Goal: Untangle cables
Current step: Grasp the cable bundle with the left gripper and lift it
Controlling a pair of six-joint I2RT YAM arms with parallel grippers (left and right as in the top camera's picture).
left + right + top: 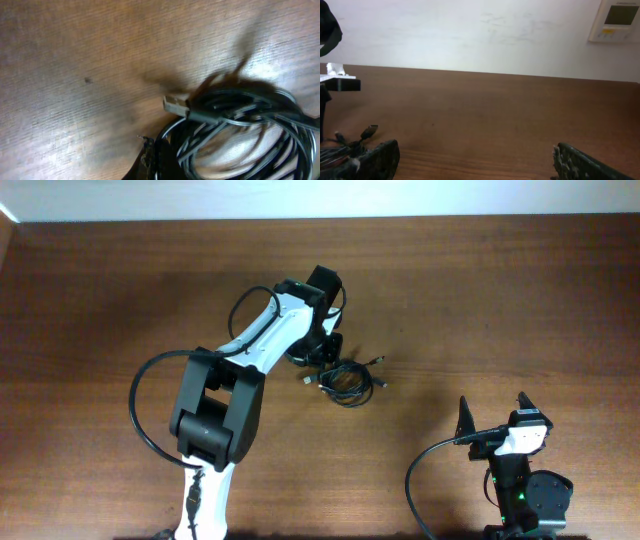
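Observation:
The cables (347,378) lie as one small knotted bundle of thin black cords in the middle of the table, with a plug (377,361) sticking out to the right. My left gripper (326,352) is down at the bundle's upper left edge. In the left wrist view the looped cables (240,120) fill the right side, with a metal plug (175,105) at their left. A dark fingertip (148,156) presses against a strand, and the jaws are shut on it. My right gripper (494,410) stands open near the front right, nothing between its fingers (377,159). The cables (340,150) show at its far left.
The left arm (225,395) stretches from the front edge over the table's left middle. A thick black arm wire (145,395) loops out to its left. A white wall with a thermostat panel (617,19) stands behind the table's far edge.

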